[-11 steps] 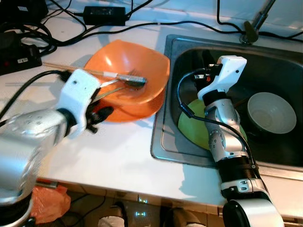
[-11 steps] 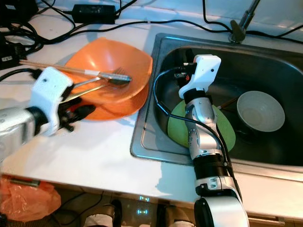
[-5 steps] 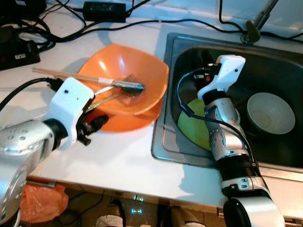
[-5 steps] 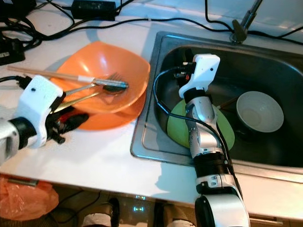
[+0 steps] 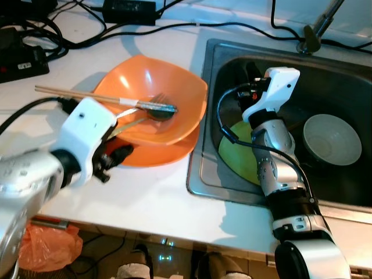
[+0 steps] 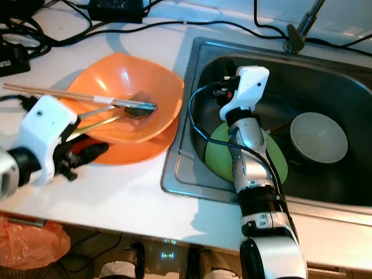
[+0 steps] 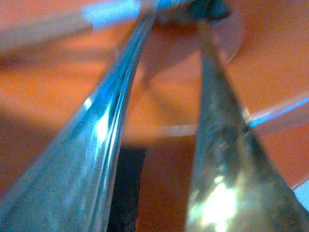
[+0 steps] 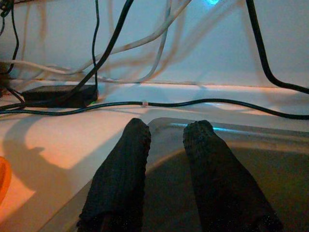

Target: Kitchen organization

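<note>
An orange bowl (image 5: 152, 96) sits on an orange plate (image 5: 165, 152) on the white counter, left of the sink. Wooden chopsticks (image 5: 75, 95), a fork (image 5: 152, 106) and a spoon lie across the bowl. My left gripper (image 5: 119, 156) rests at the plate's near-left rim, under the utensil handles. Two metal handles (image 7: 104, 121) cross close in front of the left wrist camera, with orange behind. My right gripper (image 8: 166, 129) hangs above the sink near its back-left corner, narrowly open and holding nothing. Below it lies a green plate (image 5: 239, 156).
A white bowl (image 5: 332, 138) lies in the steel sink (image 5: 199, 174), with the faucet (image 5: 314, 34) behind it. A black power adapter (image 5: 129, 10), a power strip (image 5: 20, 55) and cables crowd the counter's back. An orange bag (image 5: 49, 247) hangs at the counter's front.
My left arm has drawn back toward the counter's front, uncovering more of the chopsticks and the orange plate. The right arm has not moved.
</note>
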You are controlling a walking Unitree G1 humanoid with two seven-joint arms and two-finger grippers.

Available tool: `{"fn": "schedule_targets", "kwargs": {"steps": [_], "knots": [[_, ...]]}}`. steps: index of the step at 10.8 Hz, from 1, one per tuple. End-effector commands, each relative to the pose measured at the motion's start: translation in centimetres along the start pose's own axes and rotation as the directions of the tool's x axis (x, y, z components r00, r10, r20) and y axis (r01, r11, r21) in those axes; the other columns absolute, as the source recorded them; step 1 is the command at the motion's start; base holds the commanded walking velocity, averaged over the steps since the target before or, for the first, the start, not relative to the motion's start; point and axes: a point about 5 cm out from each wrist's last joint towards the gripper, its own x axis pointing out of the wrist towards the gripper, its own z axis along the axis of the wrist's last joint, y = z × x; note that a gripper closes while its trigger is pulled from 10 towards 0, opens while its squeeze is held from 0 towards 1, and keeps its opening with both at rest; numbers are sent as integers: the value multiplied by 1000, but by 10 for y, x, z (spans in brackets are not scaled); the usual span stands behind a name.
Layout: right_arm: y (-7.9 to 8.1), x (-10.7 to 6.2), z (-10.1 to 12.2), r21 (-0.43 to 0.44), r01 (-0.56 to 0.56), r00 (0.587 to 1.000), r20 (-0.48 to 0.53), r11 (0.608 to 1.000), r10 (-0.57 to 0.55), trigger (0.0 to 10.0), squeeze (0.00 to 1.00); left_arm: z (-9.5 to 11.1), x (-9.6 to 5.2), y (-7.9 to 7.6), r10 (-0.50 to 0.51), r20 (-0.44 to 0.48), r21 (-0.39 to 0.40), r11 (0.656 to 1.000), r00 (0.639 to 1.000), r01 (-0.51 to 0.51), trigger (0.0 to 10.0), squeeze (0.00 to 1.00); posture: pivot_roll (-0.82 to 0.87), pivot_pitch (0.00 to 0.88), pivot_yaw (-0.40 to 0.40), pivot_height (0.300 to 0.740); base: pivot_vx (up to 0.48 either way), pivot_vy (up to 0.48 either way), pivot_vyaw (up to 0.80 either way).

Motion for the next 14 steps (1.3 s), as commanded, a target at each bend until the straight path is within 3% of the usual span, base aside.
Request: {"fn": "schedule_targets", "kwargs": {"steps": [1, 4, 10, 12, 13, 14], "knots": [[-7, -6, -11, 12, 34, 999, -38, 999, -33, 10000, 0, 7, -5, -4, -80, 32, 49, 996, 996, 78, 10000, 0, 366, 251, -85, 740, 0, 0, 0], [-7, -5, -12, 13, 35, 999, -39, 999, -35, 10000, 0, 13, -10, 6, -85, 57, 55, 995, 995, 81, 10000, 0, 368, 242, -82, 740, 0, 0, 0], [-6, -5, -13, 20, 29, 999, -40, 999, -28, 10000, 0, 16, -26, 8, -211, 104, 36, 977, 972, 208, 10000, 0, 367, 249, -80, 740, 0, 0, 0], [-4, -6, -15, 26, 26, 999, -43, 999, -25, 10000, 0, 12, -28, 18, -168, 193, -51, 982, 967, 181, 10000, 0, 371, 249, -80, 740, 0, 0, 0], [-4, -6, -15, 26, 26, 999, -44, 999, -25, 10000, 0, 12, -27, 17, -173, 244, -65, 979, 954, 194, 10000, 0, 364, 249, -83, 740, 0, 0, 0], [-6, -7, -15, 20, 25, 999, -48, 999, -24, 10000, 0, 16, -32, 11, -228, 286, -23, 969, 931, 245, 10000, 0, 363, 250, -86, 740, 0, 0, 0]]}}
